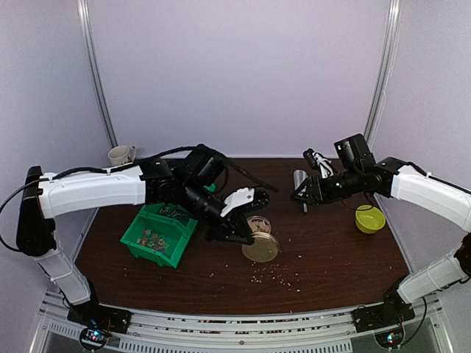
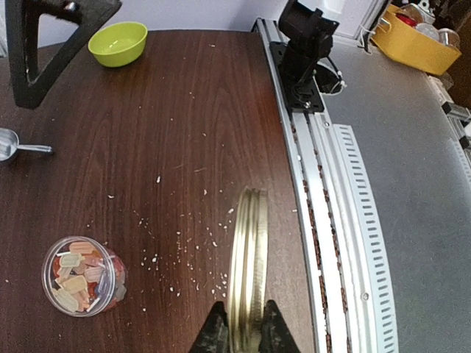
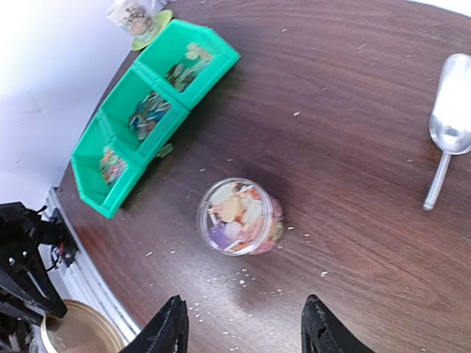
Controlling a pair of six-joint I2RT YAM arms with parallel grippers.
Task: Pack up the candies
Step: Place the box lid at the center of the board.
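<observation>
The candies (image 3: 237, 213) fill a small clear jar (image 2: 81, 274) that stands open on the brown table, and more candies (image 1: 152, 239) lie in the green bins. My left gripper (image 2: 246, 327) is shut on a round gold lid (image 2: 248, 257), held edge-on well above the table beside the jar (image 1: 258, 224). In the top view this lid (image 1: 260, 248) sits in front of the jar with the left gripper (image 1: 246, 237) on it. My right gripper (image 3: 243, 334) hangs open above the table just short of the jar, nothing between its fingers (image 3: 173, 331).
A row of green bins (image 3: 114, 136) stands at the left of the table. A metal scoop (image 3: 449, 118) lies near the right gripper (image 1: 300, 195), and a yellow-green bowl (image 1: 369, 218) sits at the right. Pale crumbs (image 1: 280, 273) are scattered near the front. A cup (image 1: 121, 154) stands back left.
</observation>
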